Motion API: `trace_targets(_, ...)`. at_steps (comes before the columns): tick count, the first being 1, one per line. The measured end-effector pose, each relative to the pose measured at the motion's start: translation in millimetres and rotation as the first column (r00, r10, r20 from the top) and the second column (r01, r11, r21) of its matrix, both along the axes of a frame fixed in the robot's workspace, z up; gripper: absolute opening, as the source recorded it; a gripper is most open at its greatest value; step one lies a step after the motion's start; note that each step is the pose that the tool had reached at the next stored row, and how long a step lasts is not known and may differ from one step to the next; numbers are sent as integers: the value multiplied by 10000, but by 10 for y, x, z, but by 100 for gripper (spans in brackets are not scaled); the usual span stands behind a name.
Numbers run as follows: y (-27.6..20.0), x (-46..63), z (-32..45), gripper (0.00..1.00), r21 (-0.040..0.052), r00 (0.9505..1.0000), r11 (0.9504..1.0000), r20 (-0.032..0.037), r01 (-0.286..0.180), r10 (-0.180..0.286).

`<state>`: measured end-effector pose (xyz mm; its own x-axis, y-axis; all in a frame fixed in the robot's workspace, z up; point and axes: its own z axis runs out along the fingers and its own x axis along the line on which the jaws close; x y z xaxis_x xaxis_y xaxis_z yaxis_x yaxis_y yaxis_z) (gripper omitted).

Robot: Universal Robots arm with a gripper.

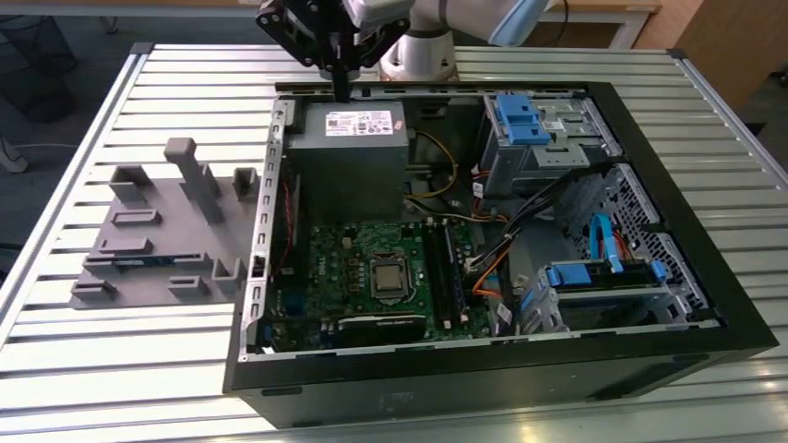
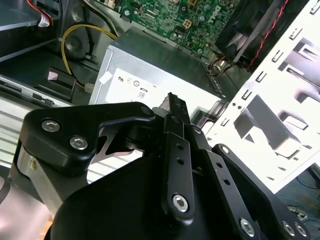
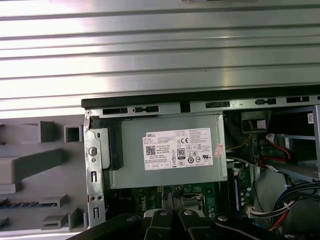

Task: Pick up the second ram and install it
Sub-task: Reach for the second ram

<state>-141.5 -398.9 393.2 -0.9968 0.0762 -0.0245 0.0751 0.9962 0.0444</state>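
You had the slatted surface carrying the open computer case. Over its power supply hung the hand, fingers pressed together and holding nothing. The gray holder stood beside the case, at the exterior view's left, and the second ram lay in it, well apart from the hand. I judge the danger was there: upright posts stood near the stick, and a tilted approach could strike them.

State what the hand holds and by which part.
Nothing is held: the hand hangs empty above the power supply; the second ram lies in the grey holder.
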Motion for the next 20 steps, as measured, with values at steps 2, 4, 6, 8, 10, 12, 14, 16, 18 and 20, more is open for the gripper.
trace_targets(2, 0, -28, 0, 11, 0, 10000, 10000, -1, -1, 1)
trace_targets(4, 0, -54, -1, 11, 1, 10000, 10000, 0, -1, 1)
trace_targets(6, 0, -76, -1, 11, 1, 10000, 10000, 0, 0, 0)
trace_targets(8, 0, -94, -1, 11, 1, 10000, 10000, 0, 0, 0)
trace_targets(10, 0, -112, -2, 11, 1, 10000, 10000, 1, 0, 0)
trace_targets(12, 0, -129, -2, 11, 0, 10000, 10000, 0, 0, 0)
trace_targets(14, 0, -144, -2, 11, 1, 10000, 10000, 0, 0, 0)
trace_targets(16, 0, -157, -3, 11, 1, 10000, 10000, 1, 0, 0)
trace_targets(18, 0, -170, -2, 11, 0, 10000, 10000, 0, 0, 0)
trace_targets(20, 0, -183, -3, 11, 1, 10000, 10000, 1, -1, 1)
